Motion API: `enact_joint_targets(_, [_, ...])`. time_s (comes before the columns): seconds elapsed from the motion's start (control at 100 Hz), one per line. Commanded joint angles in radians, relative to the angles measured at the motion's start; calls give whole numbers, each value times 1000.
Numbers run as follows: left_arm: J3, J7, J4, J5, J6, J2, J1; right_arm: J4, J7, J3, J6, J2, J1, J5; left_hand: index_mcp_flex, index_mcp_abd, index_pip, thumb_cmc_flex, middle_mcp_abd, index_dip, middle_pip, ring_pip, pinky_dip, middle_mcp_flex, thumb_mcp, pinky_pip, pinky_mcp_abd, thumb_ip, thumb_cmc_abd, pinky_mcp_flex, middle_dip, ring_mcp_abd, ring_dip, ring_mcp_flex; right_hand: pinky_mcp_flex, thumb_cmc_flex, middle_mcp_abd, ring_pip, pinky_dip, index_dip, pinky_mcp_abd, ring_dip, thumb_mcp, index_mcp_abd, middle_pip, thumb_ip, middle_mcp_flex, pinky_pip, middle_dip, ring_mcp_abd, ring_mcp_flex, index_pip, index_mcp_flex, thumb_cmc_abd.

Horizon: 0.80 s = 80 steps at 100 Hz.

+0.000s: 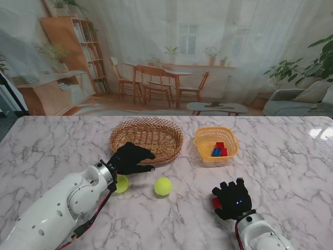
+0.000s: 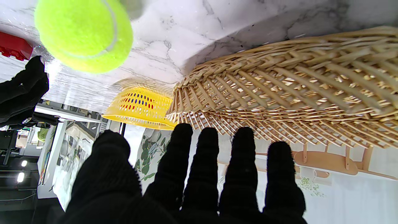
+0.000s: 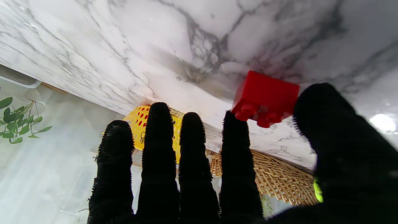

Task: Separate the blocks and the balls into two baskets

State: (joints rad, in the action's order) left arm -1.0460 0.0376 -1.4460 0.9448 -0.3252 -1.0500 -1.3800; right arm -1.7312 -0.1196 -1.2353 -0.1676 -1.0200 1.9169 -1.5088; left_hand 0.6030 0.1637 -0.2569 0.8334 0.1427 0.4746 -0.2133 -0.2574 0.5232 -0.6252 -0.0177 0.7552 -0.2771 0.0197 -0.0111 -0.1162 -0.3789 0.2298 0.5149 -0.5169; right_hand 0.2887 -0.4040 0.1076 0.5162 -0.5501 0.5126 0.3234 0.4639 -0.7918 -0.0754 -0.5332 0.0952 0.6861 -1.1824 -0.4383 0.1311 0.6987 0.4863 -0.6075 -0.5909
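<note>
My right hand [image 1: 232, 199] hovers palm-down over the red block [image 3: 265, 98] on the bench [image 1: 62, 146], fingers [image 3: 159, 146] spread and holding nothing. In the wrist view the block sits between my thumb and index finger, the index tip touching or nearly touching its studded face; I cannot tell which. To do this pick well, I judge I should lower a little, bring thumb and index onto opposite flat sides rather than the studs, and close squarely so the block does not twist or skid on the smooth marble. Then lift clear and carry it to the yellow basket [image 1: 216, 143], farther from me and slightly left of that hand, which already holds red and blue blocks.

My left hand [image 1: 131, 158] is open too, fingers straight and apart, at the near rim of the wicker basket [image 1: 146, 136] with nothing in it. Two balls remain on the bench: one [image 1: 122, 183] just beside my left wrist, partly hidden by it, the other [image 1: 163, 186] out in the open between my two hands.

The block is small, bright red, hard plastic with round studs on one face and crisp edges. It looks light and rigid, so a gentle pinch should do.
</note>
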Motion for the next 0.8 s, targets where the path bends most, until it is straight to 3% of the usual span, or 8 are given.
enact_joint_targets(0.0, [4,-14,4,1,3,0,3,13,-4,6,-10,1,0,3,17,-19,-8,16,-11,7,-8,-13,6,-30,-6,-20,-17,-20,28,5,-13,-4,7,-10,1,-25,-5,-6,-6,16,39,12,-47,-22,-7,-14,12,11,-6,-1,18,22,-24,-31])
enact_joint_targets(0.39, [4,-12,6,0,2,-1,4,36,2,29,-29,0,-21,31,17,-19,-8,15,-10,7,-9,-13,6,-30,-6,-19,-17,-20,28,4,-14,-3,7,-10,36,-67,-23,52,2,89,50,41,-98,-56,-70,-1,66,3,-51,-16,58,149,-95,-67])
enact_joint_targets(0.42, [4,-12,6,0,2,-1,4,37,2,30,-29,-1,-22,33,18,-18,-8,16,-9,7,-9,-13,6,-29,-6,-19,-17,-20,28,4,-14,-1,7,-10,41,-82,-28,65,3,89,50,48,-100,-63,-79,23,76,-1,-61,-19,67,164,-102,-73])
enact_joint_targets(0.48, [4,-11,6,0,2,-1,4,39,1,32,-29,-1,-25,34,17,-18,-8,16,-11,7,-9,-14,6,-30,-6,-18,-16,-20,27,3,-14,-3,8,-11,57,-107,-40,101,6,50,51,71,-120,-70,-105,67,101,-12,-94,-24,90,227,-96,-84])
enact_joint_targets(0.53, [4,-11,7,0,2,-1,4,42,-1,34,-32,-1,-29,41,17,-19,-8,16,-10,7,-9,-13,6,-30,-6,-19,-16,-20,28,3,-14,-3,8,-10,69,-128,-50,136,9,23,51,91,-135,-66,-137,81,121,-20,-122,-29,107,263,-89,-87])
enact_joint_targets(0.79, [0,-8,6,-1,1,-1,2,53,-17,43,-31,-3,-42,63,17,-18,-8,16,-10,7,-10,-14,5,-31,-6,-18,-16,-20,27,2,-14,-3,8,-11,105,-206,-81,245,17,-60,53,146,-151,-76,-215,108,213,-39,-235,-45,187,398,-77,-80])
